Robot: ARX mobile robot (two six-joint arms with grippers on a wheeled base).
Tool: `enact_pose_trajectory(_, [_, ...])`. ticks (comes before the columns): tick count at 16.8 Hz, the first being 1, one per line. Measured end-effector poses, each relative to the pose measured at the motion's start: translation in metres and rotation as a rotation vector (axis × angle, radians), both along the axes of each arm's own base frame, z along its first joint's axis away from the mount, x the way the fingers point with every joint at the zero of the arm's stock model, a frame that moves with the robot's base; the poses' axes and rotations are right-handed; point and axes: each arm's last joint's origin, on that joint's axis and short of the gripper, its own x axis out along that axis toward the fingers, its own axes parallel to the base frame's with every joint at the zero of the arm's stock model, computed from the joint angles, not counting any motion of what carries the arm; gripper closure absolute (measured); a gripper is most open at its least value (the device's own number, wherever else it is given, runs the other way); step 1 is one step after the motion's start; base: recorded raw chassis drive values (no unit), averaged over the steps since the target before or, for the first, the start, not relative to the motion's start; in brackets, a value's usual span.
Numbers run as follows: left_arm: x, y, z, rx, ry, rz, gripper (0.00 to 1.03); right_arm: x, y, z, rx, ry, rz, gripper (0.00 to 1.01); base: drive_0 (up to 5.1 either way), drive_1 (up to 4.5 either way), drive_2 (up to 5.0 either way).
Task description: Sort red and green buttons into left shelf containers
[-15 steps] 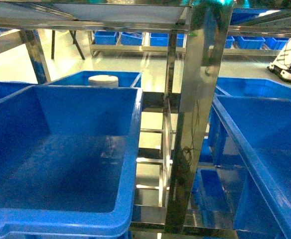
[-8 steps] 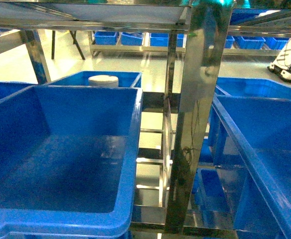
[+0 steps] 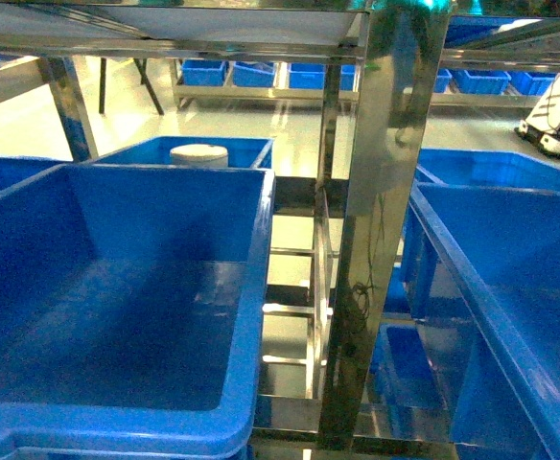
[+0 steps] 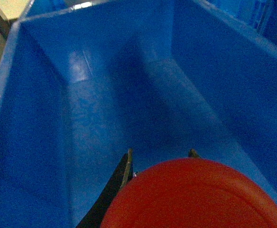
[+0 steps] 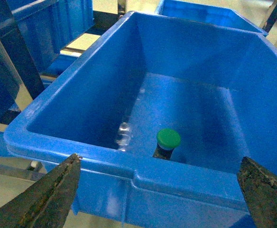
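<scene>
Over the blue bin (image 4: pixel 105 95), my left pincer (image 4: pixel 160 159) pinches a red button (image 4: pixel 195 194); right pincer (image 5: pixel 160 194) spread, green button (image 5: pixel 168 138) inside its bin (image 5: pixel 81 147).

Green button (image 5: pixel 168 139) upright in blue bin (image 5: pixel 81 147), jaws spread wide — empty

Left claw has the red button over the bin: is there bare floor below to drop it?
Yes. The deep blue plastic bin under the left claw and its round red push button shows bare floor between both side walls up to the far wall. Bare floor also in the right-hand blue bin, near its green-capped button.
</scene>
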Motion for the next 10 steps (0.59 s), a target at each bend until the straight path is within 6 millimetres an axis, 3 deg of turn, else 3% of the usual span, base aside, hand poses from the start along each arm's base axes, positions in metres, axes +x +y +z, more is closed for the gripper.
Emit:
enact_pose_trajectory(5, [0.06, 0.022, -0.03, 0.108, 0.132, 0.023, 0.77, 0.0, 0.0, 0.0, 0.0, 0.0, 0.0, 0.03, 0.0, 0.0, 0.0])
enact_pose_trajectory(7, [0.068, 0.027, -0.054, 0.113, 0.244, 0.037, 0.77, 0.0, 0.0, 0.0, 0.0, 0.0, 0.0, 0.03, 0.0, 0.0, 0.0])
enact_pose_trajectory(8, [0.067, 0.027, -0.061, 0.102, 0.295, 0.031, 0.69, 0.0, 0.0, 0.0, 0.0, 0.0, 0.0, 0.03, 0.0, 0.0, 0.0])
enact_pose_trajectory(10, [0.074, 0.025, -0.055, 0.104, 0.263, 0.025, 0.49, 0.0, 0.0, 0.0, 0.0, 0.0, 0.0, 0.03, 0.0, 0.0, 0.0])
